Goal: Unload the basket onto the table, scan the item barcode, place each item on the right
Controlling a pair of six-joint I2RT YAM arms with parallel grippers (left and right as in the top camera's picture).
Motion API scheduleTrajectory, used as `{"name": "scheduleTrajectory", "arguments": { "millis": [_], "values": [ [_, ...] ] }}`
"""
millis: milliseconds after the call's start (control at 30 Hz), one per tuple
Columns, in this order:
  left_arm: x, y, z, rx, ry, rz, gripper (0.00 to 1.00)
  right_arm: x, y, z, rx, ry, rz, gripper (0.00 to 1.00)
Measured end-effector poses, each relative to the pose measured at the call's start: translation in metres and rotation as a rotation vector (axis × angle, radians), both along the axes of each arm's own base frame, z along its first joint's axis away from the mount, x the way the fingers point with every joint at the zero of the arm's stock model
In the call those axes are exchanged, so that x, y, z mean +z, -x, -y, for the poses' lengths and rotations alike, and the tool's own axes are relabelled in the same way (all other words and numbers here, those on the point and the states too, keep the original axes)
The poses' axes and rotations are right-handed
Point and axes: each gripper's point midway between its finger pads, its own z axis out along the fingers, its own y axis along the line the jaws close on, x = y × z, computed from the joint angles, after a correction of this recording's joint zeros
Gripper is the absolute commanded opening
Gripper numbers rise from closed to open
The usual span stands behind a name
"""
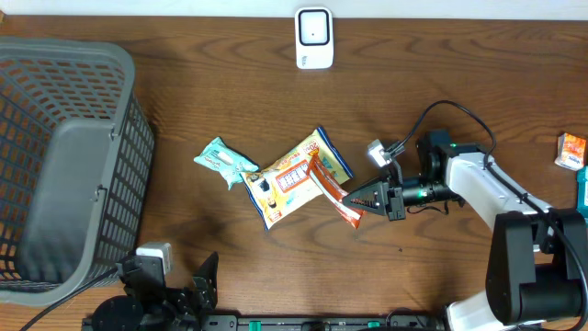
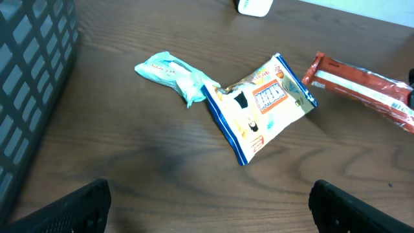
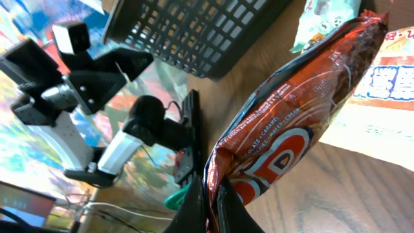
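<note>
Near the middle of the bench (image 1: 230,110), just right of the yellow-and-blue packet (image 1: 292,179), the red packet (image 3: 291,110) hangs from the right claw (image 3: 210,194). The claw is clenched on the packet's flat crimped end. We judge the packet light and glossy, made of thin crinkly film that will flex and could slip. The end seal is the sound place to pinch, because it leaves both faces bare. We see no barcode in any view.

Small print along its edge seems to read "caramel" and "cream". The big white letters are cut off. The yellow-and-blue packet has an orange panel of lettering that we cannot read.

The white scanner (image 1: 313,37) stands well apart at the far edge. The left claw (image 2: 208,191) is spread wide, grasping nothing.
</note>
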Motion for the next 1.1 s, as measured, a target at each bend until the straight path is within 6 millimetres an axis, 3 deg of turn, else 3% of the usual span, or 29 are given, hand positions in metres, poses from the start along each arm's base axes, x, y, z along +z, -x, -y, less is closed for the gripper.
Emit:
{"name": "scheduleTrajectory", "arguments": {
  "millis": [533, 633, 767, 900, 1000, 1100],
  "values": [
    [0.0, 0.0, 0.0, 0.0, 0.0, 0.0, 0.98, -0.046, 0.0, -0.013, -0.033, 0.008, -0.046, 0.01],
    [0.0, 0.0, 0.0, 0.0, 0.0, 0.0, 0.98, -0.033, -0.019, -0.023, -0.021, -0.067, 0.031, 0.01],
    [0.0, 0.0, 0.0, 0.0, 0.0, 0.0, 0.98, 0.015, -0.047, -0.039, 0.014, -0.16, 0.155, 0.01],
    [0.0, 0.0, 0.0, 0.0, 0.0, 0.0, 0.98, 0.055, -0.049, -0.049, 0.063, -0.201, 0.179, 0.01],
    [0.0, 0.0, 0.0, 0.0, 0.0, 0.0, 0.98, 0.053, -0.042, -0.054, 0.078, -0.176, 0.015, 0.01],
    [0.0, 0.0, 0.0, 0.0, 0.0, -0.001, 0.98, 0.035, -0.037, -0.058, 0.069, -0.129, -0.185, 0.04]
  ]
}}
